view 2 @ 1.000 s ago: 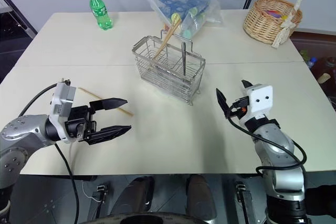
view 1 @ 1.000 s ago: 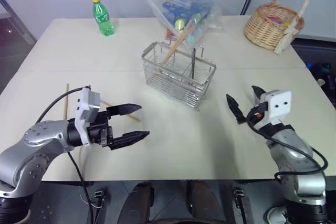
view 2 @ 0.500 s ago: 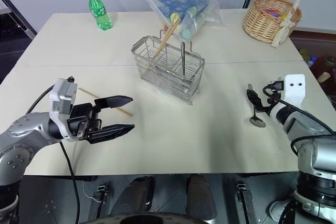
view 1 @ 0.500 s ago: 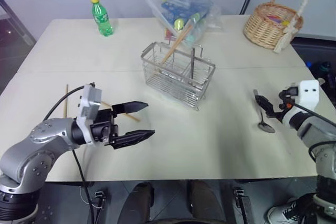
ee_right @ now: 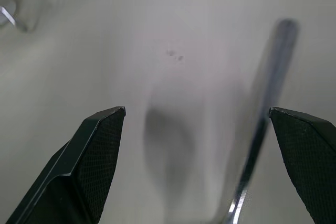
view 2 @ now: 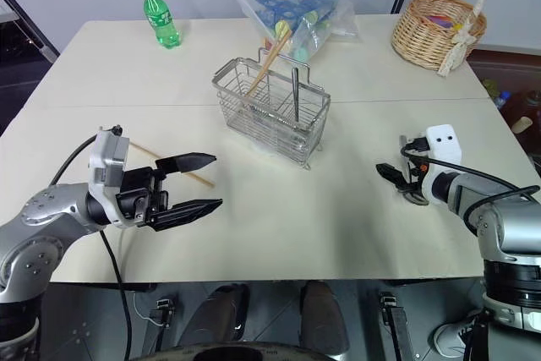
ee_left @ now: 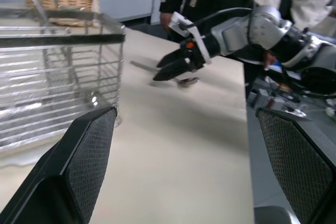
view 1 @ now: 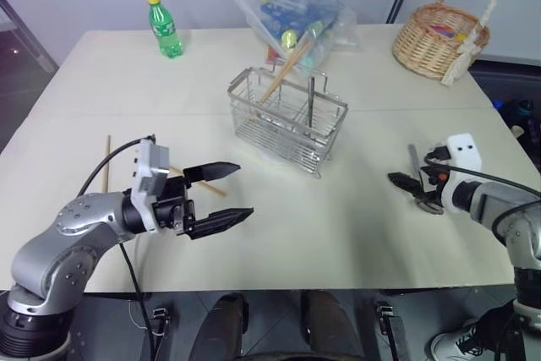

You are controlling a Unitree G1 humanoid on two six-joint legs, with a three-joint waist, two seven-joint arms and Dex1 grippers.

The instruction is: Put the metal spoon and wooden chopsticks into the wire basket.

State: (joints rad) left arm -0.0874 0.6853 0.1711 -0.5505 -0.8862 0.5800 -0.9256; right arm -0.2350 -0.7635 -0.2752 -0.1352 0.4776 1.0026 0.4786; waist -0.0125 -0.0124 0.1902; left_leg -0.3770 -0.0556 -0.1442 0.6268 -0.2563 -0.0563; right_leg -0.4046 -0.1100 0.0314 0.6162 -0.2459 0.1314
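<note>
The wire basket (view 1: 287, 120) — a rectangular silver mesh rack with inner compartments — stands upright at upper centre of the frame. Two wooden chopsticks lean inside it; another lies flat at left (view 1: 106, 173), a fourth partly hidden nearby (view 1: 211, 188). The metal spoon (view 1: 415, 168) lies flat at right — bowl toward the bottom.

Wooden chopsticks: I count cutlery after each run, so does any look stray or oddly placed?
Yes. Wooden chopsticks lean in the wire basket, but two single sticks lie loose on the table near the left gripper.
</note>
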